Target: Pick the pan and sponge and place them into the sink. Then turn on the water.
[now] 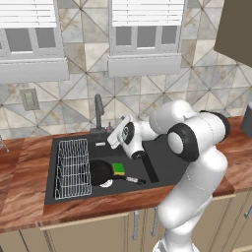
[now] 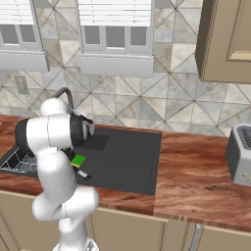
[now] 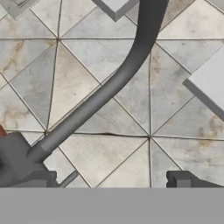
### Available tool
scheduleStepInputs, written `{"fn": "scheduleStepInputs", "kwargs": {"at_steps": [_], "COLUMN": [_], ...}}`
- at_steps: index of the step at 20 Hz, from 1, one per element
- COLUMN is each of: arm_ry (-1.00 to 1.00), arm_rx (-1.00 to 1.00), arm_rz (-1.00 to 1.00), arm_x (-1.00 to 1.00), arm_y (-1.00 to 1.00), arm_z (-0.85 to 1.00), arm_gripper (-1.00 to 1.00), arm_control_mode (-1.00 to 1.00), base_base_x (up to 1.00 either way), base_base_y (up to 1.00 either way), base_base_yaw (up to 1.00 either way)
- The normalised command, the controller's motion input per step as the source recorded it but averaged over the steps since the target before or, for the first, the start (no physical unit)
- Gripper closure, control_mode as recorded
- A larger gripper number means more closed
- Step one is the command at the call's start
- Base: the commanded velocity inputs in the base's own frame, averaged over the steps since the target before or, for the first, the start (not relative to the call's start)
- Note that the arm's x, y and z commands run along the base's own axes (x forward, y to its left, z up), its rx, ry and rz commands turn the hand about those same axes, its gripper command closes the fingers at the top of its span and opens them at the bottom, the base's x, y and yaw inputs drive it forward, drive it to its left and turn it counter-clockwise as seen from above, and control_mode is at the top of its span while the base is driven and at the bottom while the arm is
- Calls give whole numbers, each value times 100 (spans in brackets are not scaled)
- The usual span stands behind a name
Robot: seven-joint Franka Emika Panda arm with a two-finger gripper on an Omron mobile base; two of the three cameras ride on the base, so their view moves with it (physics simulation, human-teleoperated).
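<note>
Pan (image 1: 100, 172) and sponge (image 1: 118, 169) are already seen lying in sink (image 1: 167, 165), sponge touching pan's right side, pan handle running right along basin floor, rack (image 1: 72, 168) just left of pan; so remaining step is judged to be the water. Gripper (image 1: 114, 134) is held w/ fingers spread wide, nothing between them, up at back edge of sink just right of faucet (image 1: 99, 114). In hand view the two tips (image 3: 178, 179) sit far apart at bottom; faucet neck (image 3: 109, 87) runs diagonally from lower left to top centre, base block close to left tip, lever stub (image 3: 68, 179) just right of base, between the tips but nearer the left one. So lever lies left of grip centre; a small shift that way is probably needed. No stream visible yet. Hard to tell: lever is tiny and cut off by frame bottom, its axis is unclear; in right base view gripper is mostly hidden behind arm; contact w/ faucet can't be judged
</note>
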Motion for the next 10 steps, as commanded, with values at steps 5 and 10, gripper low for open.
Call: {"fn": "scheduleStepInputs", "kwargs": {"at_steps": [5, 10], "arm_ry": [-10, -7], "arm_rx": [7, 17], "arm_rz": [7, 6], "arm_x": [34, 43], "arm_y": [-68, -66], "arm_z": [-57, -23], "arm_gripper": [-100, -100], "arm_control_mode": [-100, -100], "base_base_x": [0, 0], "base_base_y": [0, 0], "base_base_yaw": [0, 0]}}
